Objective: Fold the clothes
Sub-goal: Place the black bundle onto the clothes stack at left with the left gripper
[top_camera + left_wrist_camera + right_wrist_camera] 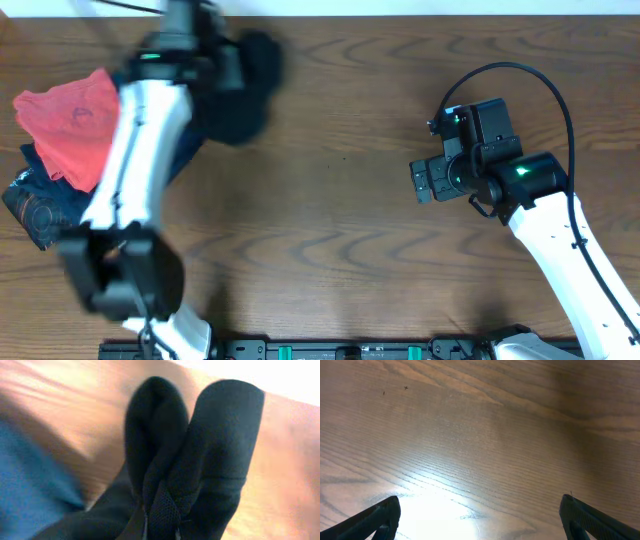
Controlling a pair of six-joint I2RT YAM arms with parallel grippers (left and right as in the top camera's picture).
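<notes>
Black T-shirt (250,78) bunched, your left claw (210,60) clamped on it; haul to mid surface (340,150), spread flat. Right claw (480,520) gaping, use it.

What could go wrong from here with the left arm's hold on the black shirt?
1. The black T-shirt hangs bunched at the left pincer, so it may land crumpled rather than flat.
2. It sits close to the red garment and navy garment; a sweep could drag them along.
3. The right pincer is open over the bare table, apart from the cloth, so nothing helps spread it.
</notes>
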